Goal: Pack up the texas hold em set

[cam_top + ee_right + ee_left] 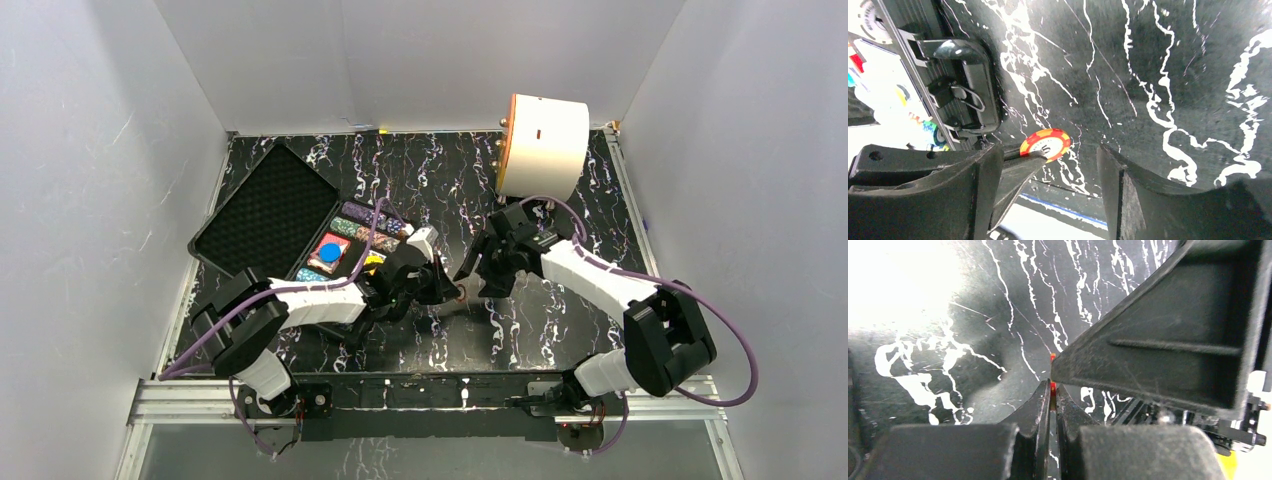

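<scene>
The black case (pixel 262 205) lies open at the left, its foam lid flat and its tray holding rows of multicoloured chips (pixel 372 228) and a blue round button (pixel 330 252) on a red deck. My left gripper (pixel 452 290) is shut on a red-and-orange poker chip (pixel 1045 142), held edge-on a little above the table right of the case; only a red sliver (pixel 1052 386) shows between its fingers. My right gripper (pixel 478 275) is open, its fingers (pixel 1128 190) straddling the chip and the left fingertips without touching. The case handle (pixel 965 85) shows in the right wrist view.
A large white cylinder with an orange face (pixel 540 148) stands at the back right, just behind the right arm. White walls close in the black marbled table (pixel 440 170) on three sides. The metal rail (pixel 430 392) runs along the near edge.
</scene>
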Action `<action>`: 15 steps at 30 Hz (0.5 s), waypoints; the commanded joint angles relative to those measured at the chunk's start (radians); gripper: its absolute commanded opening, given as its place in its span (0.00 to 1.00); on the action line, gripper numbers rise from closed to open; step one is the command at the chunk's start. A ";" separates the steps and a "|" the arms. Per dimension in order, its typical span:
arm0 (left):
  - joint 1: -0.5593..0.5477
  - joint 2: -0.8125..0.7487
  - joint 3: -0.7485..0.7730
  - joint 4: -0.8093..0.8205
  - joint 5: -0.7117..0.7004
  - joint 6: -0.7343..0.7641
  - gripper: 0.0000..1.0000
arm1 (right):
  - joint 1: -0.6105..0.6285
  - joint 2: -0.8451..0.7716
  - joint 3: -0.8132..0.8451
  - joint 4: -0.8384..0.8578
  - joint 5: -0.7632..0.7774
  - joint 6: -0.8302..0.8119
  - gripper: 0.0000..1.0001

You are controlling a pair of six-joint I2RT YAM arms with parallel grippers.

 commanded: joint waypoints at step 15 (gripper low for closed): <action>0.167 0.018 0.539 -0.717 -0.181 0.760 0.00 | -0.068 -0.239 0.028 -0.036 0.267 -0.143 0.78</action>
